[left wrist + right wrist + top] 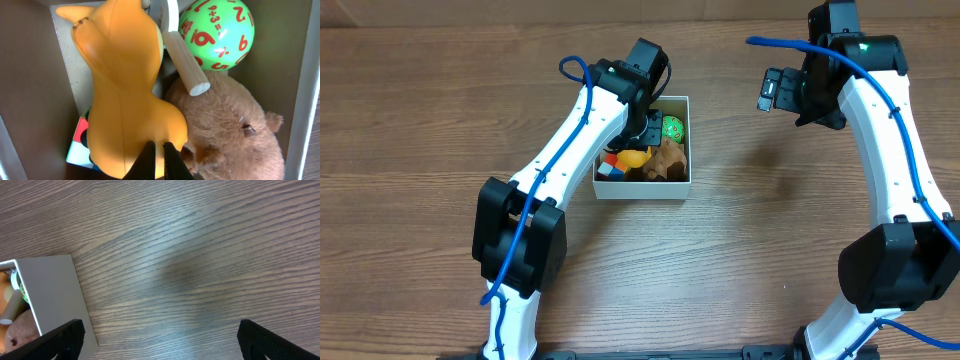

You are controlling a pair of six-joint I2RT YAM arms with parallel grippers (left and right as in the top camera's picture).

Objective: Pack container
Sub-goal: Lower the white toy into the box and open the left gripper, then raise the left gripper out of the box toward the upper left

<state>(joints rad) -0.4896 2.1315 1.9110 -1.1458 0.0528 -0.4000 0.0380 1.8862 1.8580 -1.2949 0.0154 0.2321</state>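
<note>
The container (642, 190) is a small white-walled box in the middle of the table. It holds an orange animal toy (125, 90), a green ball with red numbers (217, 32), a brown plush (230, 130), a wooden peg (186, 64) and a colourful cube (76, 147). My left gripper (158, 161) is down inside the container (306, 90), fingers shut together right over the orange toy, holding nothing. My right gripper (160, 340) is wide open and empty above bare table, to the right of the container (50, 290). In the overhead view the right gripper (772, 90) hangs off the container's upper right.
Wood-grain table (790, 230) all round the container. My left arm (570, 150) reaches in from the lower left and covers the box's left side. My right arm (890, 150) stands along the right edge.
</note>
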